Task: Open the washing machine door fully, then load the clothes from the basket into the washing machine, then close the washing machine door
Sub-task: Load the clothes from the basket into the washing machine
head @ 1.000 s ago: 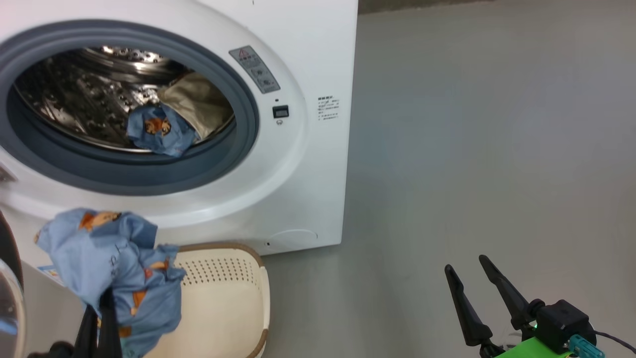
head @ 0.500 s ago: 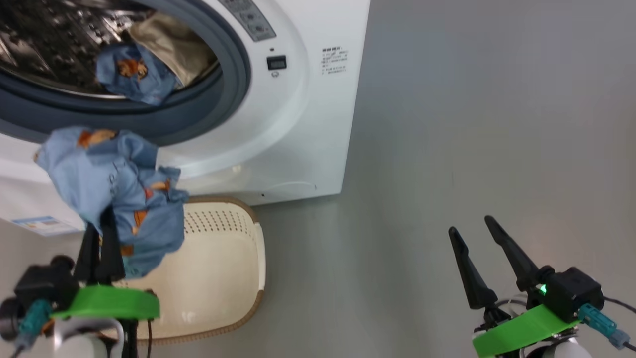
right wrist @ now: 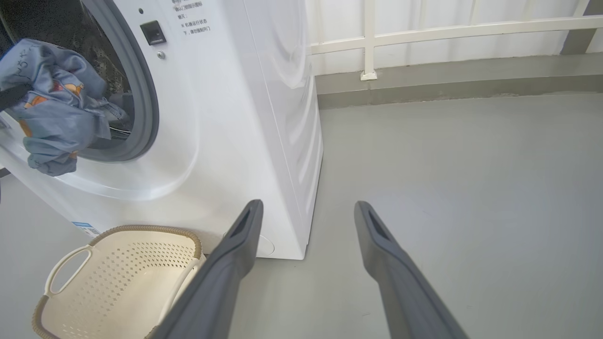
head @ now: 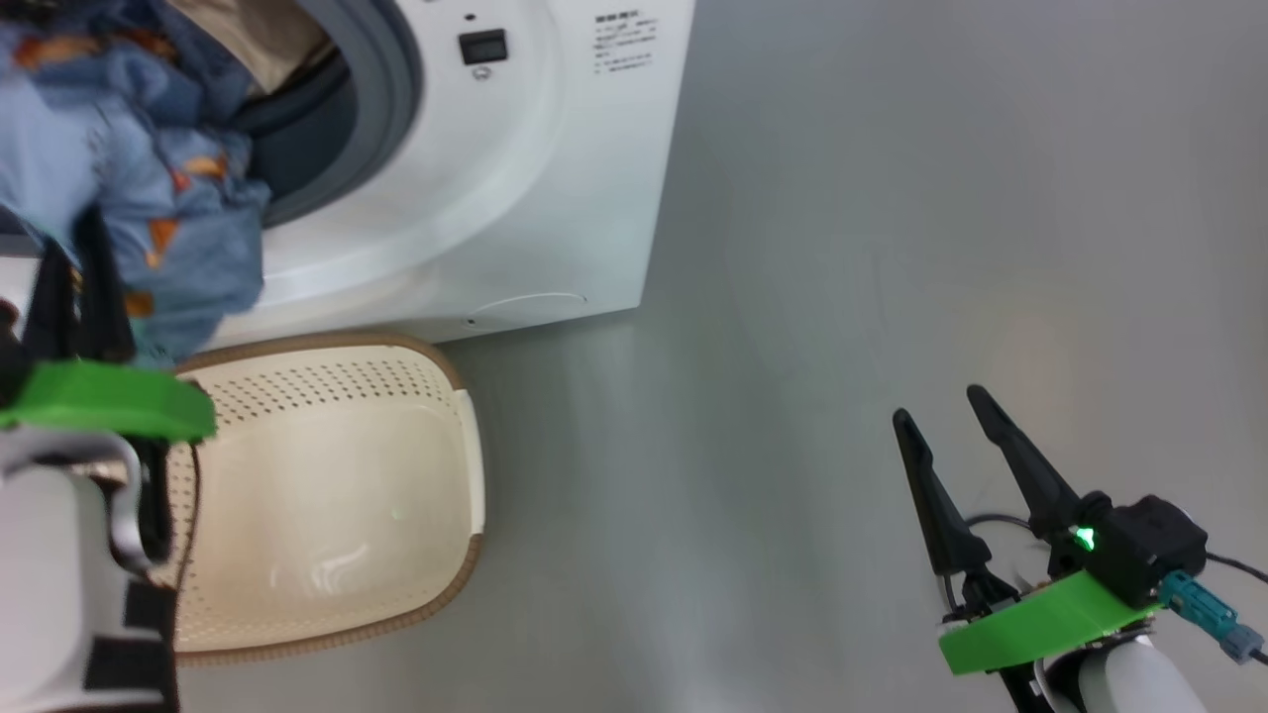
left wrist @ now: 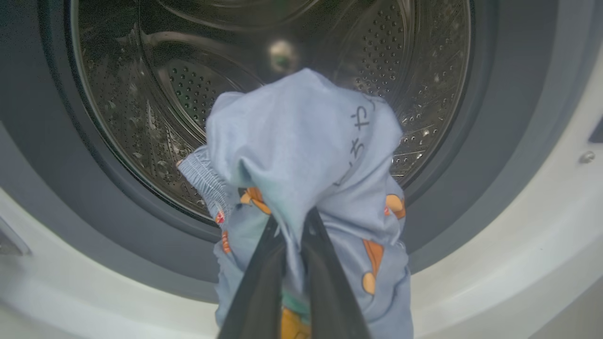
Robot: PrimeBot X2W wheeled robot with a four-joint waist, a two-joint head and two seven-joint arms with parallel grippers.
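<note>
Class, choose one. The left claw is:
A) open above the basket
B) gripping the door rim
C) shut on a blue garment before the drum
C: the left claw pinches the blue garment, which hangs in front of the drum.

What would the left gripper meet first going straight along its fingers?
Beyond the blue garment it holds, the left gripper faces the open drum; the way looks free to its rear wall, probably.

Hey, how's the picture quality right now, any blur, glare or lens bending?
Head view: the blue garment is motion-blurred, and the basket floor shows a sheen. Left wrist view: glints speckle the steel drum. Right wrist view: the wide lens bows the washing machine.
</note>
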